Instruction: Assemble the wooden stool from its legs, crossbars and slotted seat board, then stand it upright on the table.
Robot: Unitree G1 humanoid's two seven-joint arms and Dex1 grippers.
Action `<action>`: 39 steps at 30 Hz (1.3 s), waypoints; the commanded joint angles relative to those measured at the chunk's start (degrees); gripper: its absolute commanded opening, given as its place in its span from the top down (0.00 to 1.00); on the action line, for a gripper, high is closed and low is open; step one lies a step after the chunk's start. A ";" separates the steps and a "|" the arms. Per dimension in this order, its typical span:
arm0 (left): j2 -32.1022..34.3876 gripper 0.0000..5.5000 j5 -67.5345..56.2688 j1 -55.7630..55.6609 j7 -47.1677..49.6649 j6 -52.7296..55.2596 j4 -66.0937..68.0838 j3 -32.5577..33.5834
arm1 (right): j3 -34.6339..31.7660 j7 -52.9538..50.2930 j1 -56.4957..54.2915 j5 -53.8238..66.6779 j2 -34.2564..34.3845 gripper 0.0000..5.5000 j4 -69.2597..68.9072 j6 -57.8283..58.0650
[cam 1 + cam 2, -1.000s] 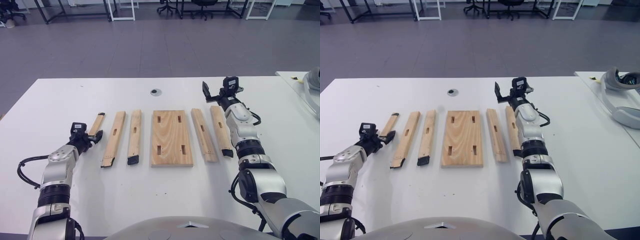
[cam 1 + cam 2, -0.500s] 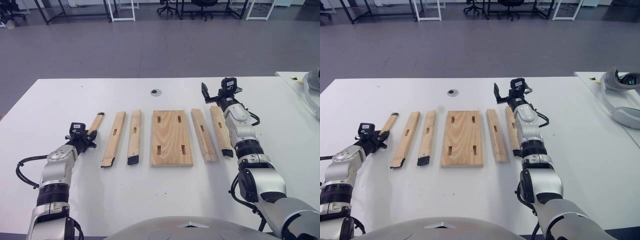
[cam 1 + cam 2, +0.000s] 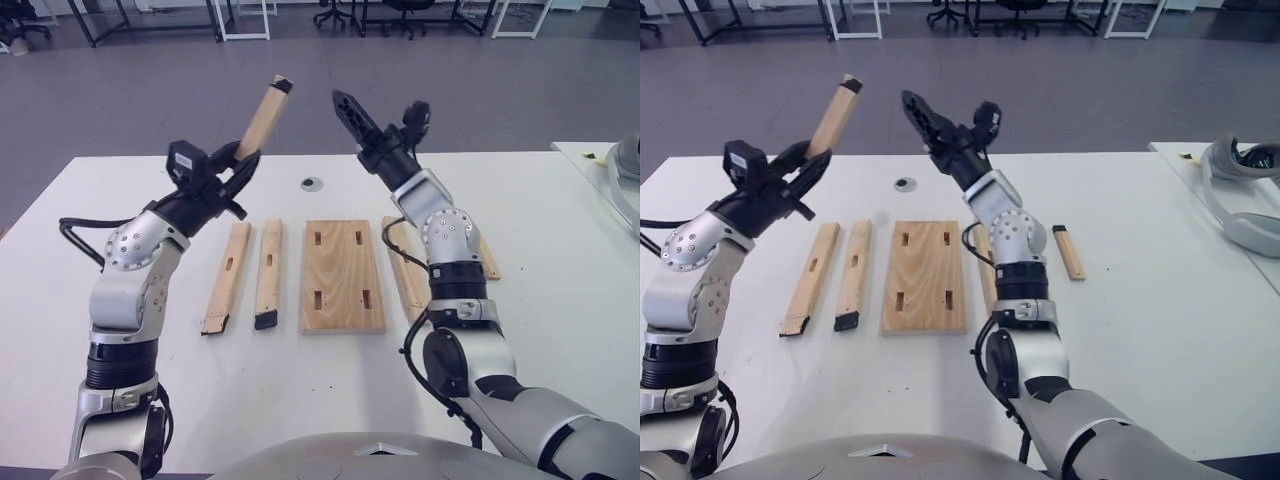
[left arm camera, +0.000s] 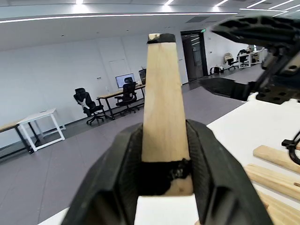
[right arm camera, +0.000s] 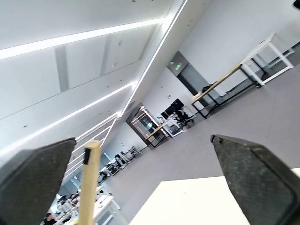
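My left gripper is raised above the table's left side, shut on the lower end of a short wooden crossbar that points up and away; the left wrist view has the crossbar between both fingers. My right gripper is held high over the far edge, open, with nothing between its widely spread fingers. The slotted seat board lies flat mid-table. Two legs lie left of it. Another leg lies right of it, partly behind my right arm. A short piece lies farther right.
A round cable hole sits in the white table beyond the board. A white headset rests on the neighbouring table at the right edge. Desks and chairs stand across the open floor behind.
My left arm has lifted the crossbar off the table's left side and raised it high. My right arm has swung up and to the left, away from the right-hand pieces.
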 commanded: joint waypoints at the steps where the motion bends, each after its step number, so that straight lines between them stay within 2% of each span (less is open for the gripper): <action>1: -0.35 0.76 -0.62 -1.78 -0.54 2.04 -2.94 -2.28 | -1.34 -3.90 -2.89 5.02 2.29 0.02 -3.91 4.23; 4: -1.26 0.76 -1.36 -2.03 -0.63 2.40 -3.87 -3.05 | -0.58 -5.53 -2.35 6.03 2.30 0.06 -5.10 5.99; 8: -1.25 0.76 -1.25 -1.96 -0.51 2.48 -4.02 -3.02 | -0.41 -6.67 -1.90 7.50 2.42 0.22 -5.95 7.74; 21: 0.14 0.76 1.31 -1.74 -0.79 1.87 -4.01 -3.99 | 1.09 -9.07 -1.10 10.90 2.24 0.61 -8.92 12.71; 30: 0.74 0.76 3.57 -1.85 -0.57 1.44 -3.36 -4.17 | 1.85 -11.74 -0.84 11.78 2.75 0.92 -10.17 13.13; 37: 0.90 0.76 5.44 -1.92 -0.36 1.44 -2.54 -4.98 | 1.85 -14.53 0.06 9.95 3.35 0.92 -10.73 10.39; 38: 1.04 0.69 5.86 -1.66 -0.36 1.39 -2.28 -5.22 | 1.59 -15.47 0.54 9.27 3.25 0.92 -10.79 9.44; 39: 1.05 0.67 5.91 -1.24 -0.54 1.51 -1.80 -5.26 | 1.23 -16.76 1.96 8.15 2.69 0.92 -11.38 8.41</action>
